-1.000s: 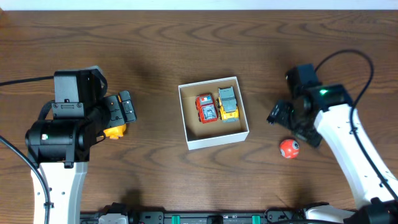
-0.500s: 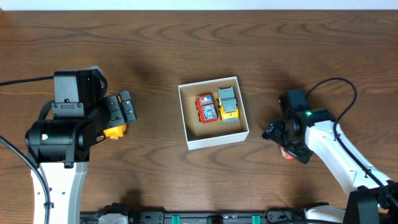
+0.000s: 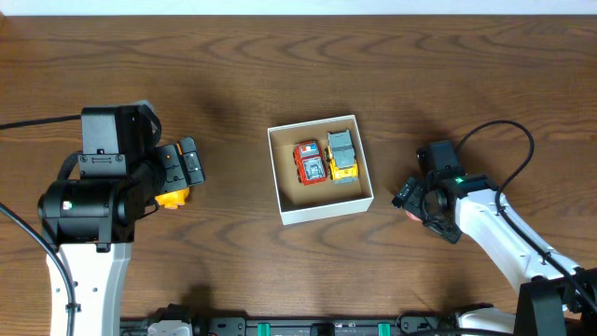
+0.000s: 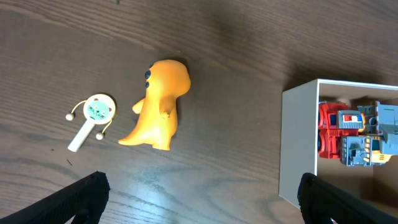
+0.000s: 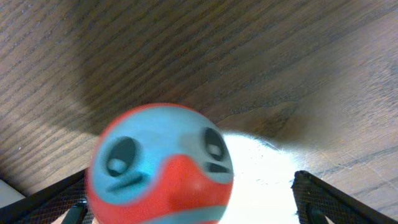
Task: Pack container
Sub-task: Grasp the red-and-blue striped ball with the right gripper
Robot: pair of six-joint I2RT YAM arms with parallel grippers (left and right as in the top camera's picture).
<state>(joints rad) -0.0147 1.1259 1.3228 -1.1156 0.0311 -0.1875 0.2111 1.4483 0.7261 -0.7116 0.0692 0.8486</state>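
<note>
The container [image 3: 326, 207] is a small white-walled box with a brown inside at the table's middle. It holds a red toy car [image 3: 310, 161] and a yellow-grey toy car [image 3: 342, 155]. It also shows at the right of the left wrist view [image 4: 298, 149]. My right gripper [image 3: 422, 198] is to the right of the box, open, low over a red-and-blue ball [image 5: 160, 165] with a face. The ball sits between the fingers [image 5: 193, 208], nearer the left one. In the overhead view only a sliver of the ball [image 3: 411, 213] shows. My left gripper [image 3: 187, 163] is open and empty [image 4: 202, 205].
An orange toy dinosaur [image 4: 158, 106] lies on the table left of the box, partly under my left gripper in the overhead view [image 3: 171, 197]. A small white rattle toy [image 4: 92, 115] lies just left of the dinosaur.
My right gripper has moved down and left over the ball, which now lies between its fingers and is mostly hidden from above. The left arm has not moved.
</note>
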